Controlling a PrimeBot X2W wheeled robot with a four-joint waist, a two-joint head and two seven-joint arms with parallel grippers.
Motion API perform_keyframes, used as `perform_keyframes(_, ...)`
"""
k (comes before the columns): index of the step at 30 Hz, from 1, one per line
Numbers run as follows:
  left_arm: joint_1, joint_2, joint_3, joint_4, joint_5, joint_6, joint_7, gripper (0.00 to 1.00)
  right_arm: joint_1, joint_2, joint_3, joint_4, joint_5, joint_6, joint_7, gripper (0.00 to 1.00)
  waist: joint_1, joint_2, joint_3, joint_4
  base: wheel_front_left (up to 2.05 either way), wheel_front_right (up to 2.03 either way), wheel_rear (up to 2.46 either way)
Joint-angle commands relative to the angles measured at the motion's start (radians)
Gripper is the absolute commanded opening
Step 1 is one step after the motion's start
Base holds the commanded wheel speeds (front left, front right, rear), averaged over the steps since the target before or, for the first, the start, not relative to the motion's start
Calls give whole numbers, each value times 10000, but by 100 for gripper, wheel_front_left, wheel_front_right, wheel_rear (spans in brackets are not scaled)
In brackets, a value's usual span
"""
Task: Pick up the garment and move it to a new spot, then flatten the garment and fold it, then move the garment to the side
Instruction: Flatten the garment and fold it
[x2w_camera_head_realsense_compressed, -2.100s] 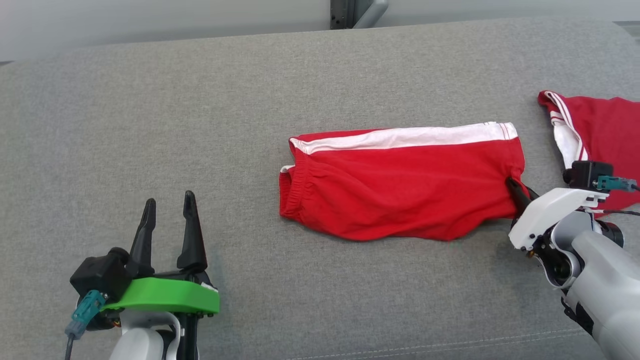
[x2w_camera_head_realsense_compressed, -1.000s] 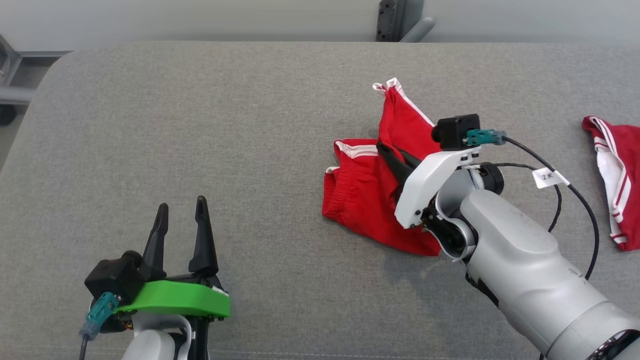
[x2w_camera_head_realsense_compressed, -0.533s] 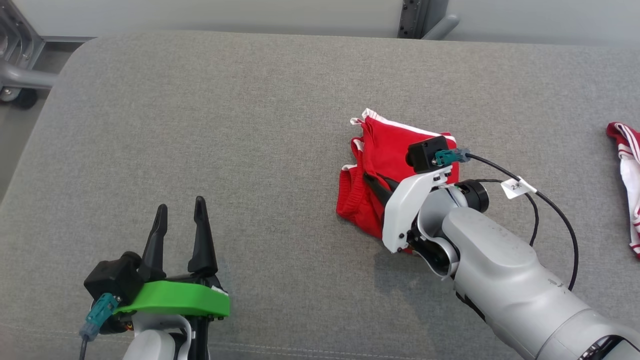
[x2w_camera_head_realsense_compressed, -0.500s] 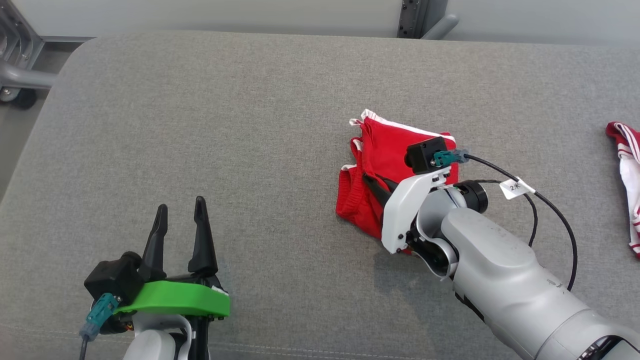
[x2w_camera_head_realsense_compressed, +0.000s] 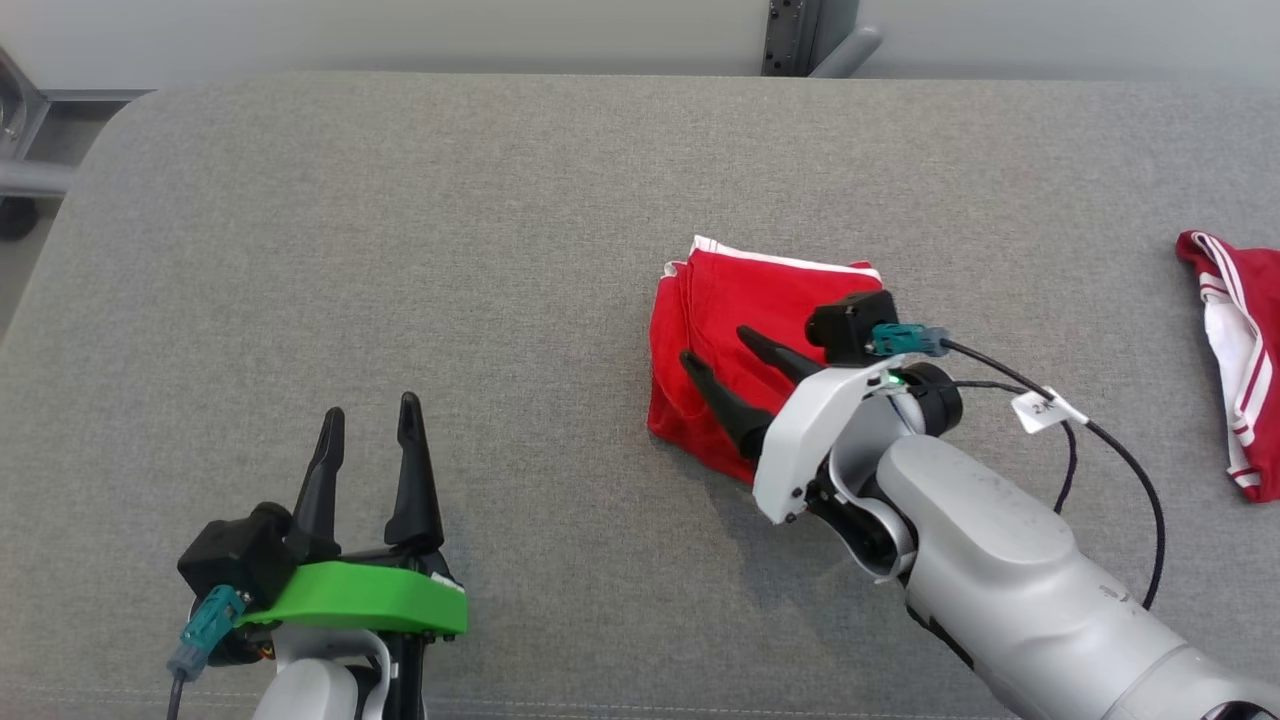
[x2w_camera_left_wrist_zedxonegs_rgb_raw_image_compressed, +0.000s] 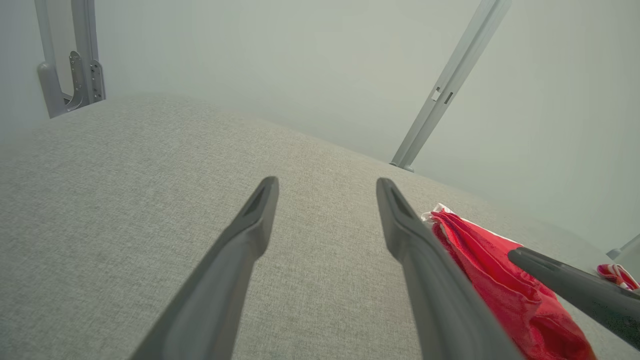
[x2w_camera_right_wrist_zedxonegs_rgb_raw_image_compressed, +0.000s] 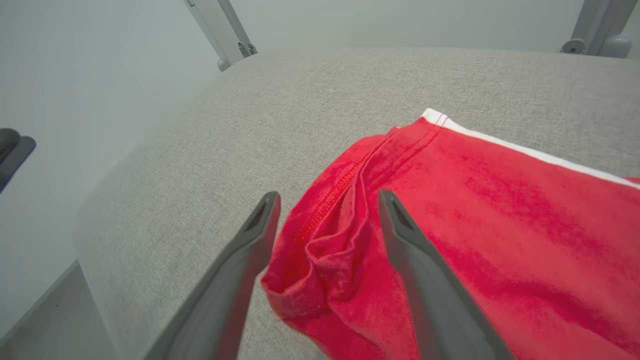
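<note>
Well, my right gripper (x2w_camera_head_realsense_compressed: 714, 345) stood with its two dark fingers spread wide and nothing clamped between them. The fingers pointed up and to the left over the folded garment (x2w_camera_head_realsense_compressed: 760, 300). In my right wrist view a puckered red fold of it lay between them, near its left edge; whether the tips touched the cloth I could not tell. The garment was a red piece with a white stripe along its far edge, doubled into a compact block. It rested on the grey cushion (x2w_camera_head_realsense_compressed: 400, 250) a little right of the middle. A black cable with a white tag (x2w_camera_head_realsense_compressed: 1040, 410) looped from my right wrist. My left gripper (x2w_camera_head_realsense_compressed: 370, 408) was equally wide and empty, down at the near left above its green bracket (x2w_camera_head_realsense_compressed: 360, 598), well apart from the garment. Farther out, a second red-and-white garment (x2w_camera_head_realsense_compressed: 1235, 370) lay at the cushion's right edge. A grey metal post (x2w_camera_head_realsense_compressed: 795, 35) rose behind the cushion's far side.
</note>
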Motion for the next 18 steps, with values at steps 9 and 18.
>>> perform_keyframes(9, -136, 33, -146, 49, 50, -45, -9, 100, 652, -651, -1450, -367, -953, -9, -1057, 100, 0, 0, 45, -251, 0, 0, 0)
perform_keyframes(18, -280, 63, -258, 57, 53, -76, 43, 100, 930, -208, -1699, 51, -1671, -9, -1369, 0, 0, 0, 233, -119, 0, 0, 0)
